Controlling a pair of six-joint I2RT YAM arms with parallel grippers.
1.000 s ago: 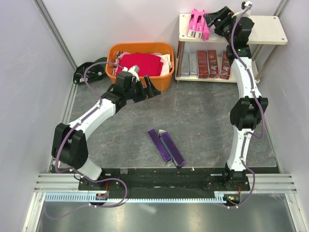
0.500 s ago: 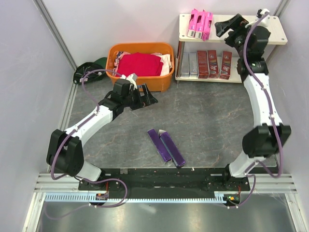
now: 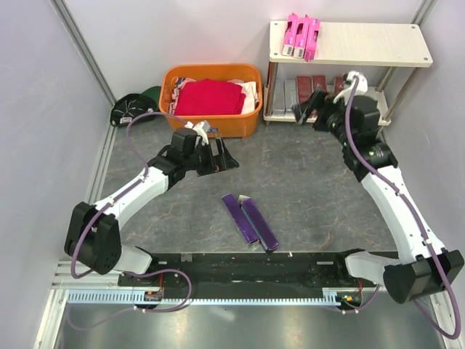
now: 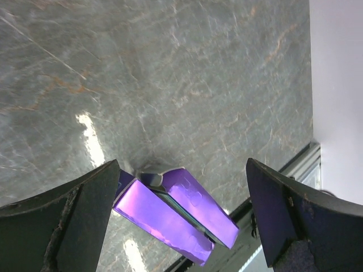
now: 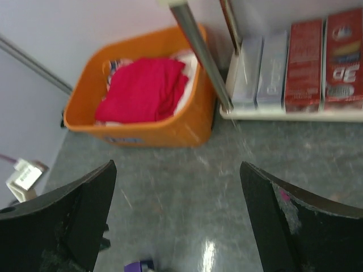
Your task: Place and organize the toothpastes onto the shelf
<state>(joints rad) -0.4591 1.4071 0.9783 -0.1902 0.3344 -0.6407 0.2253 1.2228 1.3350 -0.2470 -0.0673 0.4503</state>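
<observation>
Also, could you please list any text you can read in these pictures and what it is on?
"3D", apparently, on a dark red toothpaste box on the shelf's lower board.
On the purple boxes: faint print, unreadable.
On the silver-grey boxes and pink boxes: too blurred.

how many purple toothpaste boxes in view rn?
2. Both lie on the table, side by side: left purple box and right purple box. The right arm hides part of the lower tier of the shelf; more may sit there.
</observation>
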